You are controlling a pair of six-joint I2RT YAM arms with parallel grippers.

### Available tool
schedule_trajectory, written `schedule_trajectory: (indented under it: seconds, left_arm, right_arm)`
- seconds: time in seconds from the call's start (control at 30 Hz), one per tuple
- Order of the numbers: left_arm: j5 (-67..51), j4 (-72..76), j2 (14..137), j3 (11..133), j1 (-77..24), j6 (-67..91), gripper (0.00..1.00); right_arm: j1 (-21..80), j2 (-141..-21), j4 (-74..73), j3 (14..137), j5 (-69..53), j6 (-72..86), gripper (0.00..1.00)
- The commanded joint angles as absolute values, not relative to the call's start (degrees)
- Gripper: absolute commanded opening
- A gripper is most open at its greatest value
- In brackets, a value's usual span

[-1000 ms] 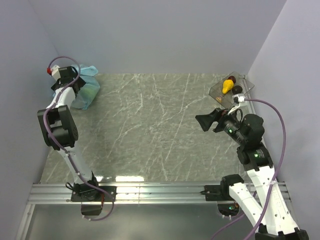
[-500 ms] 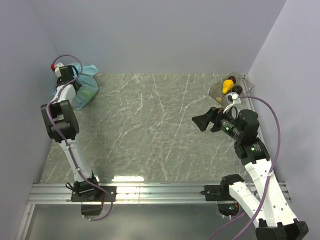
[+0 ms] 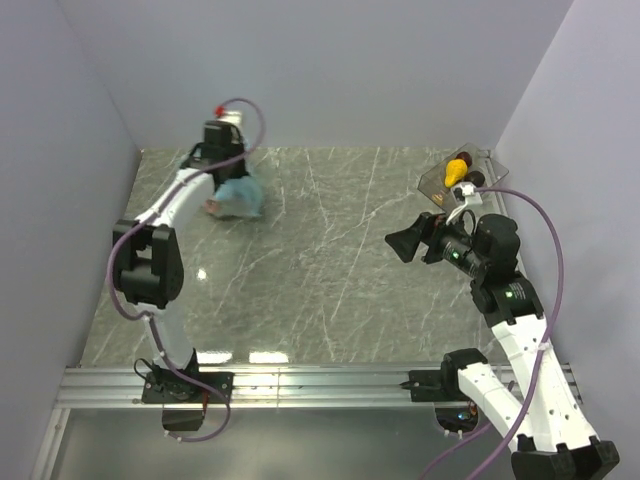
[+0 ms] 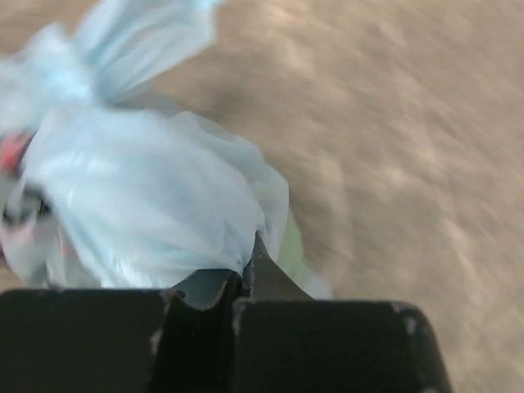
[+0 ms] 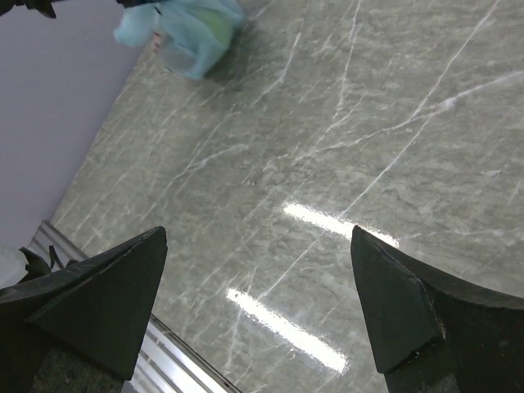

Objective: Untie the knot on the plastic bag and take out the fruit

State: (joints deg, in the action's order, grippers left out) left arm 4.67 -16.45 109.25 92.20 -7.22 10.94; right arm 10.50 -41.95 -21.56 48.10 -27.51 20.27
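The light-blue plastic bag hangs over the grey marble table near the back, left of centre. My left gripper holds it up. In the blurred left wrist view the gripper is shut, with a fold of the plastic bag pinched between its tips. The knot with a loose ear sits at the bag's far side. A green fruit shows through the plastic. My right gripper hovers open over the table's right side, with the plastic bag far ahead of it.
A clear tray at the back right holds a yellow fruit and dark purple round fruits. Purple-grey walls close in the left, back and right. A metal rail runs along the near edge.
My left gripper has shut on the plastic bag and swung it from the far-left corner to the right along the back. The right arm has barely moved.
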Motion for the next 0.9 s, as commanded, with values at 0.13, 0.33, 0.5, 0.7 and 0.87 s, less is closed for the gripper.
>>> schedule_trajectory:
  seconds: [0.13,0.33,0.5,0.7,0.87]
  left_arm:
    - [-4.65,-20.57,99.76,83.33,-24.31,3.26,0.01]
    - [-3.52,-23.99,91.16,71.91,-35.32,-0.88,0.06]
    - [-0.9,-25.92,76.31,59.96,-35.6,1.67,0.1]
    - [15.63,-23.03,61.1,49.22,-35.51,4.39,0.18]
    - [10.82,-21.01,59.5,50.88,-35.51,5.19,0.67]
  right_arm:
    - [12.82,-44.82,-23.2,51.33,-25.85,19.25,1.0]
    - [16.96,-47.37,-22.68,52.56,-21.62,19.07,1.0]
    - [20.38,-49.57,-19.7,52.12,-20.48,18.81,1.0]
    - [26.09,-56.15,-15.91,54.05,-18.02,17.06,1.0]
    - [29.0,-65.2,-14.42,60.11,-17.23,13.11,1.0]
